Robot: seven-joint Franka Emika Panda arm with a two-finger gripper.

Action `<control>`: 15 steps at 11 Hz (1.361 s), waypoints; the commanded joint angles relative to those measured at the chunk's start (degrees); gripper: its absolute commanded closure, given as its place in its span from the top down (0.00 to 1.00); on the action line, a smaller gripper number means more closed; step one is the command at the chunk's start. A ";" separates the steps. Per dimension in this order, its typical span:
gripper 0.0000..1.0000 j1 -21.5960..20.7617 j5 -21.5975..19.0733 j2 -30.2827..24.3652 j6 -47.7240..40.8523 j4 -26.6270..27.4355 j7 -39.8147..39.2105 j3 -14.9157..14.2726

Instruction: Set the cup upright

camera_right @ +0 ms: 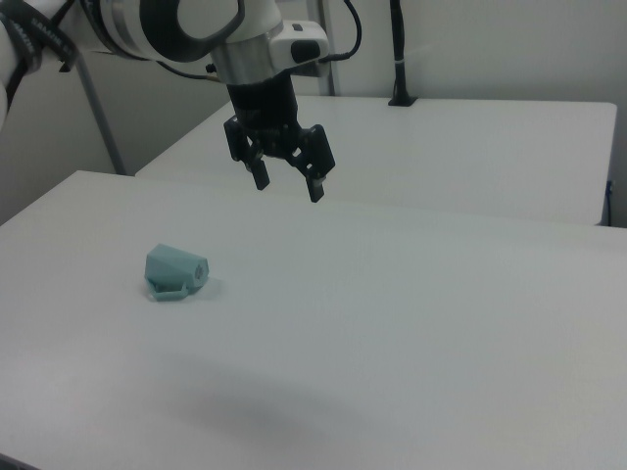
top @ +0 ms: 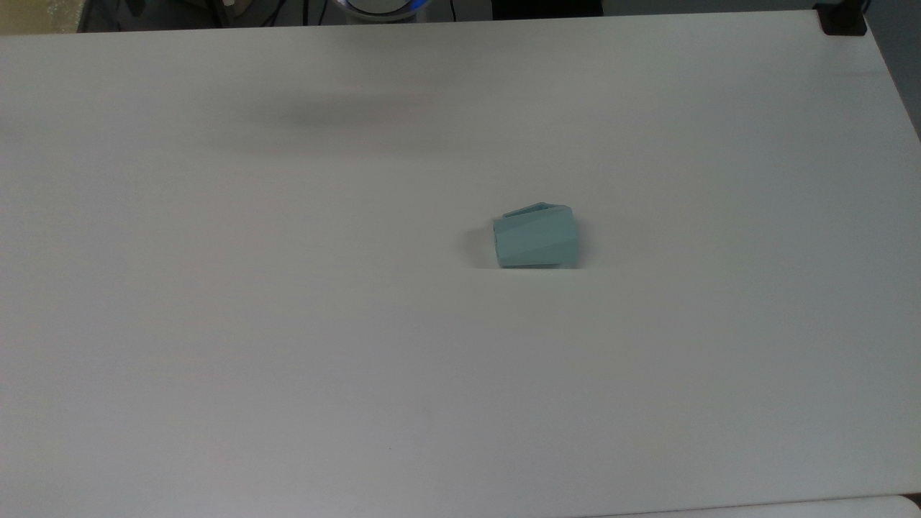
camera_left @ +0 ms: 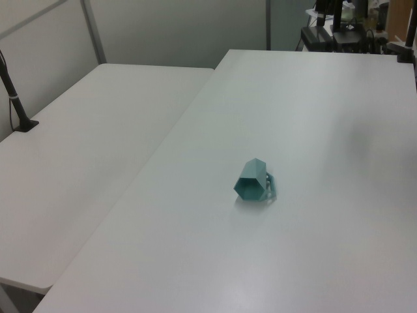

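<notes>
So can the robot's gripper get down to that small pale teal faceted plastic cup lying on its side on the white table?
Probably yes. The gripper hangs open above the white table, off to the right view's right of the small pale teal faceted plastic cup, and nothing stands between or around them.

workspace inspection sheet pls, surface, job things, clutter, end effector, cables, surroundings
surface: white table, bare apart from the cup; soft shadow near its far edge in the top view
job's things: pale teal faceted cup lying on its side, not yet upright; open mouth faces the left view's camera, narrow base faces the right view's camera, handle resting against the table
clutter: nothing seen
end effector: gripper open, empty, hanging above the table, up and to the right view's right of the cup, clear of it
cables: dark cables on the arm above the gripper; black cable on a clamped post behind
surroundings: second white table alongside; equipment at the far end in the left view
</notes>
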State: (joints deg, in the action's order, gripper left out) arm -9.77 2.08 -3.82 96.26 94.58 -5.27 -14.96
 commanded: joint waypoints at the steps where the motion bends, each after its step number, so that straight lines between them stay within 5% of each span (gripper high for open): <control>1: 1.00 1.59 -1.72 -1.19 -1.95 0.16 -0.54 2.46; 10: 1.00 0.37 -3.40 -0.40 -1.52 0.60 6.74 2.83; 15: 1.00 -9.27 -3.22 2.05 -1.07 -3.33 14.13 2.92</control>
State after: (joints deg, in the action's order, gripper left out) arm -13.65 -0.44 -3.73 95.72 94.56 4.09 -11.83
